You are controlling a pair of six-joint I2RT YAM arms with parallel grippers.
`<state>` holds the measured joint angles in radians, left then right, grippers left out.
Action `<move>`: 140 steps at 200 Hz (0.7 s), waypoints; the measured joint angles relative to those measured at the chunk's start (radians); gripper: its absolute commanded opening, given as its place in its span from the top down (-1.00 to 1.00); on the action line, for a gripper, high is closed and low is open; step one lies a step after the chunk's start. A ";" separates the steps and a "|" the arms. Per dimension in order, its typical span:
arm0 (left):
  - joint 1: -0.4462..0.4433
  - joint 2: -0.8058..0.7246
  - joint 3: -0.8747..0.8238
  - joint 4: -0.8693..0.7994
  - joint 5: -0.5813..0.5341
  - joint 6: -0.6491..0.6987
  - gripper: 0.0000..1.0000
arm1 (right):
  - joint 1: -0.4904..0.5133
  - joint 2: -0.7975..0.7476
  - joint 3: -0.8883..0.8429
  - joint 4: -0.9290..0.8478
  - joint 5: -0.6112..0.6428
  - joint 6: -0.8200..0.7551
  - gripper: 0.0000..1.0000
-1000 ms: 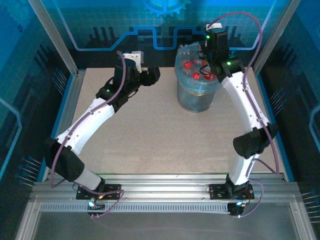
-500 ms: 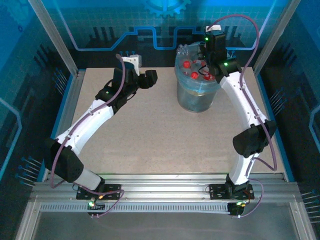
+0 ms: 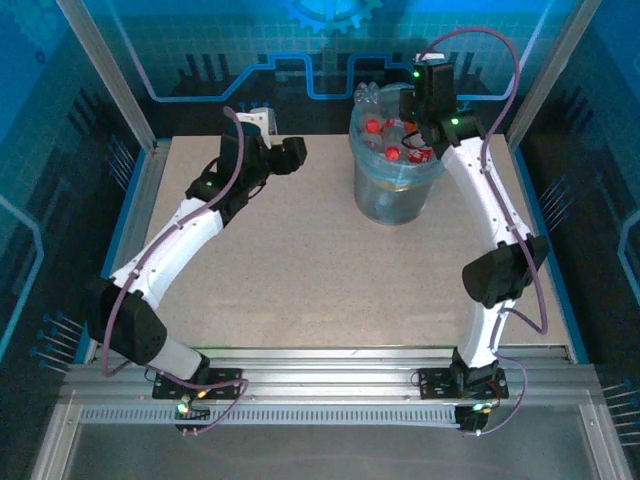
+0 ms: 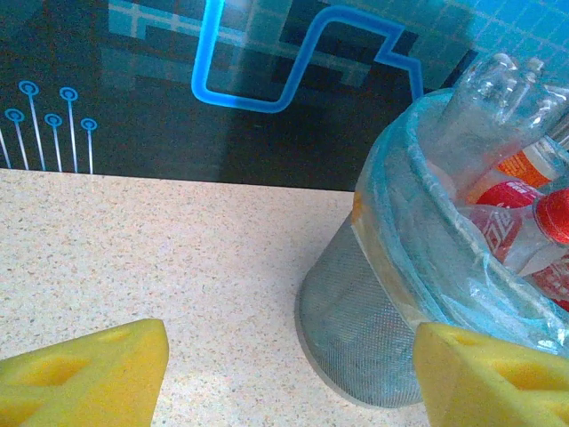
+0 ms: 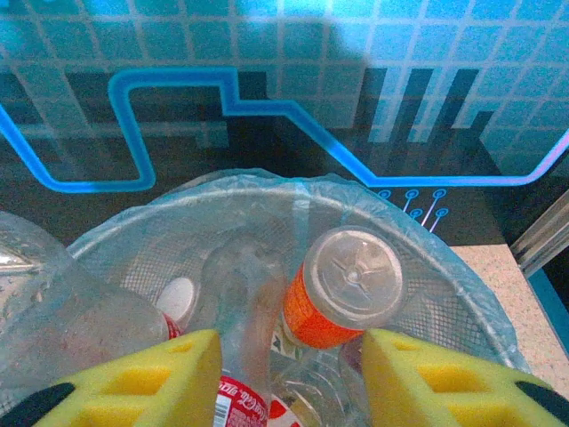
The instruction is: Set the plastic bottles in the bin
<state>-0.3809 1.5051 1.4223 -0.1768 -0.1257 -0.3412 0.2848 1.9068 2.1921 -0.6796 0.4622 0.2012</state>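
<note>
The right pincer (image 5: 284,374) hangs half open and empty just above the bin (image 3: 395,195), placed, I judge, for dropping straight onto the plastic bottles (image 5: 342,285) heaped inside. The left pincer (image 4: 293,374), wide and empty, hovers left of the bin, clear of it.

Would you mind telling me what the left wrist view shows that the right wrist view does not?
Left wrist adds the outside of the bin, its grey mesh wall standing on the speckled table. Right wrist adds a look down into it, onto the round end of an orange-labelled bottle. Both share the blue bag liner, red-labelled bottles, and open yellow fingers: left pincer, right pincer.
</note>
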 measured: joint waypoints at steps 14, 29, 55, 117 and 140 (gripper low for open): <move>0.002 -0.008 0.000 -0.001 0.000 0.000 -0.49 | 0.009 0.016 0.060 -0.051 -0.003 -0.008 -0.35; 0.003 -0.024 0.002 -0.002 0.000 0.000 -0.48 | 0.026 0.018 0.111 -0.095 -0.007 -0.018 -0.53; 0.005 -0.063 0.002 -0.005 -0.001 0.002 -0.49 | 0.068 -0.014 0.145 -0.128 -0.013 -0.019 -0.63; 0.021 -0.179 -0.036 -0.031 -0.042 0.029 -0.50 | 0.113 -0.145 0.125 -0.160 -0.025 -0.037 -0.48; 0.037 -0.221 -0.066 -0.048 -0.063 0.035 -0.50 | 0.113 -0.152 0.137 -0.158 -0.026 -0.045 -0.44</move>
<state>-0.3435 1.2839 1.3560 -0.2253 -0.1890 -0.3061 0.3973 1.7546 2.3287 -0.8379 0.4362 0.1558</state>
